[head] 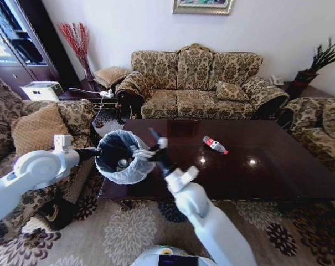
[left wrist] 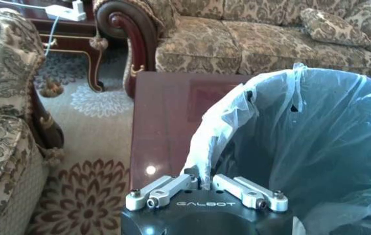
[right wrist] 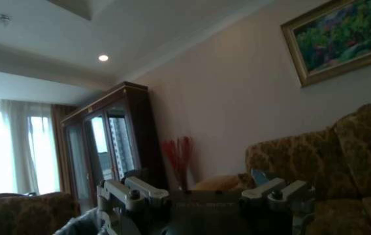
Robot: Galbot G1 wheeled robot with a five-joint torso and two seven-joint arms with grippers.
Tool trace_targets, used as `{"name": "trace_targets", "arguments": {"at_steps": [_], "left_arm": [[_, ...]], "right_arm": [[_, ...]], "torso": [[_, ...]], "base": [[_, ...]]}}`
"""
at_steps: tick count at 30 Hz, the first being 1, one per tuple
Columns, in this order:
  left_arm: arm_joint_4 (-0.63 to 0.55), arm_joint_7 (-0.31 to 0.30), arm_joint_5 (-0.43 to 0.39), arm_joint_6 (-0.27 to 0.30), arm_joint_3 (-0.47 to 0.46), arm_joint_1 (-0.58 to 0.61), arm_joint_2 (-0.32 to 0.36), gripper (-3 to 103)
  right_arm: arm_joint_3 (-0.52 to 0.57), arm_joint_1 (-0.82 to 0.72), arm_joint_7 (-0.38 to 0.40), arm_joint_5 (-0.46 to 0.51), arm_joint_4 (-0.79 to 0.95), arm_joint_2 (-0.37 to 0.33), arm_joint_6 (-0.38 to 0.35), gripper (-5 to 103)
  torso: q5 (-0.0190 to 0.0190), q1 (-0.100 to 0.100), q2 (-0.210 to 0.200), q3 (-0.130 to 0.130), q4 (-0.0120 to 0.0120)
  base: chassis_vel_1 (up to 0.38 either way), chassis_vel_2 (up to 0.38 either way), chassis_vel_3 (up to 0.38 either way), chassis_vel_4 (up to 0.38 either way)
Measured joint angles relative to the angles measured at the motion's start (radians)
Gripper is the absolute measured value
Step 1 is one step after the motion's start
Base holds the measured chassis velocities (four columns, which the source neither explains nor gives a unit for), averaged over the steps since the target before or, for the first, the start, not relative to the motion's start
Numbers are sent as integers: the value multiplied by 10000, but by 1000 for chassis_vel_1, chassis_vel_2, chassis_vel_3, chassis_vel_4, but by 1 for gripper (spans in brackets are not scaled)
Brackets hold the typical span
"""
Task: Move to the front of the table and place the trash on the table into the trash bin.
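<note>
**Bin held at the table's left end**

My left gripper [left wrist: 205, 188] pinches the trash bin [head: 120, 157] liner's rim. My right gripper [head: 154, 145], jaws spread, hovers at the bin's edge. A red-labelled bottle [head: 215, 144] lies on the table [head: 267, 166].

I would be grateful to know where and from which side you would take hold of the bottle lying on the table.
Grip the bottle across its clear middle, coming straight down from above. It lies flat on the table, slanting from the sofa side toward the right, with bare wood all round, so fingers set crosswise to its length should close on the round body. The right hand, by the bin, seems nearer.
</note>
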Motion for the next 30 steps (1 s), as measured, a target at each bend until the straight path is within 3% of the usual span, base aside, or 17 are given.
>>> {"name": "trace_targets", "arguments": {"at_steps": [4,7,18,22,25,29,30], "left_arm": [[-37,12,95,-58,100,-7,-132,0],[-93,12,105,-60,107,19,-178,0],[-327,-42,145,-59,67,71,-302,0],[-372,-43,132,-59,53,59,-351,0],[-417,-45,131,-54,52,62,-389,0],[-438,-44,125,-50,50,65,-412,0],[-441,-41,125,-46,50,63,-412,0]], "right_arm": [[1289,-505,-43,175,-454,-276,348,100],[1505,-627,-118,260,-540,-389,454,100],[1886,-744,-487,39,-1178,-499,1069,100],[1946,-745,-517,38,-1405,-474,1129,100],[1959,-668,-518,52,-1580,-430,1167,100],[1960,-462,-572,58,-1912,-445,1182,100],[1957,-324,-602,83,-2125,-451,1178,100]], "torso": [[-4,4,-2,1,-2],[-3,3,-2,1,-1],[8,1,-1,0,-1],[-12,2,-2,1,-3],[8,3,-2,1,-1],[-14,2,-2,1,-3],[6,1,0,0,0]], "base": [[-32,-26,32,26],[-90,-97,103,77],[-206,-218,219,213],[-308,-315,299,302],[-326,-331,361,328],[-383,-359,378,374],[-356,-361,389,372]]}}
